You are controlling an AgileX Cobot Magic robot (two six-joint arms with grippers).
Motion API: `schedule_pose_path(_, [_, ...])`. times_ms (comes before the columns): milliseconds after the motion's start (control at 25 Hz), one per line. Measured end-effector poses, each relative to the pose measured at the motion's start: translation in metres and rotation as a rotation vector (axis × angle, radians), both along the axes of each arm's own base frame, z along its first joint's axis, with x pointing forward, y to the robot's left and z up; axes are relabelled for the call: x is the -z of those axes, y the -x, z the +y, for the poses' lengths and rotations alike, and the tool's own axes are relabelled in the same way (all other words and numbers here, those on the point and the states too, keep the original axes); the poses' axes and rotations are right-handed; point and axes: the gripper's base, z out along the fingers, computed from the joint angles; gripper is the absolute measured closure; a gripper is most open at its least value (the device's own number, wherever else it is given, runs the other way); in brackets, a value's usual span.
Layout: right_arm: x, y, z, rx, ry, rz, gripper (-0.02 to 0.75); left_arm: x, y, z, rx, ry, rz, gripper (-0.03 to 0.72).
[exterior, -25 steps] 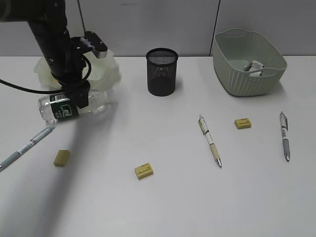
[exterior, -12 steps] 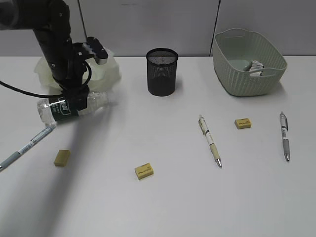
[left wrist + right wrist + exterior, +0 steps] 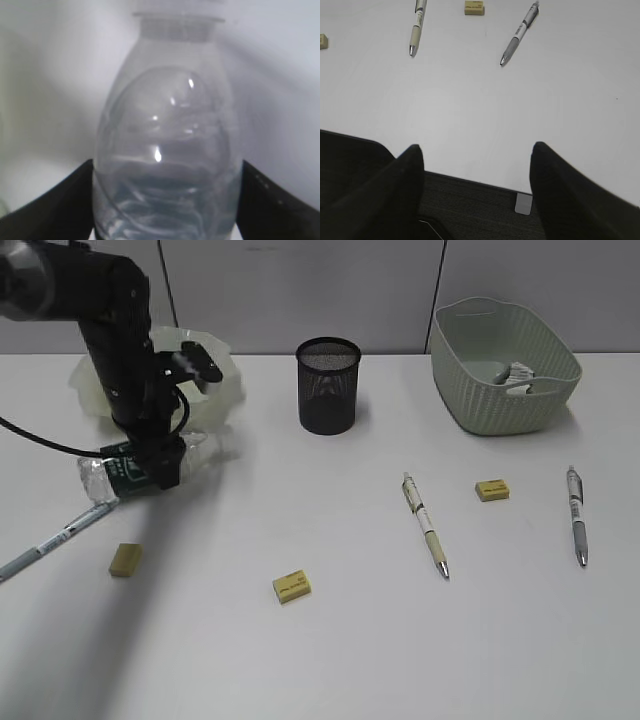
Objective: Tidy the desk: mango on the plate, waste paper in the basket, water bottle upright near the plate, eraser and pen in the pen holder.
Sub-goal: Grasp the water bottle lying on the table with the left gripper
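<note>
Your left end effector [image 3: 150, 462] straddles the lying water bottle [image 3: 135, 466] near the tabletop's [image 3: 330, 640] far-left corner, grip uncertain; your right end effector [image 3: 476, 165] hangs open.

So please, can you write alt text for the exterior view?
A black robot arm reaches down over a lying water bottle beside a plate at the desk's left. Elsewhere: a pen holder, a basket, three pens and three erasers.

Three pens [image 3: 426, 525] — three erasers [image 3: 291, 586]
</note>
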Motion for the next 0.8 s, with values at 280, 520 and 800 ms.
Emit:
schedule_pose_path(280, [0.000,0.000,0.000,0.000,0.000,-0.003,0.214,0.003,0.001,0.000,-0.003,0.004,0.010,0.132])
schedule_pose_path(520, [0.000,0.000,0.000,0.000,-0.001,-0.003,0.216,0.002,0.001,0.000,-0.003,0.005,0.008,0.197])
schedule_pose_path(800, [0.000,0.000,0.000,0.000,0.000,-0.003,0.216,-0.026,0.004,-0.001,-0.025,0.041,-0.039,0.197])
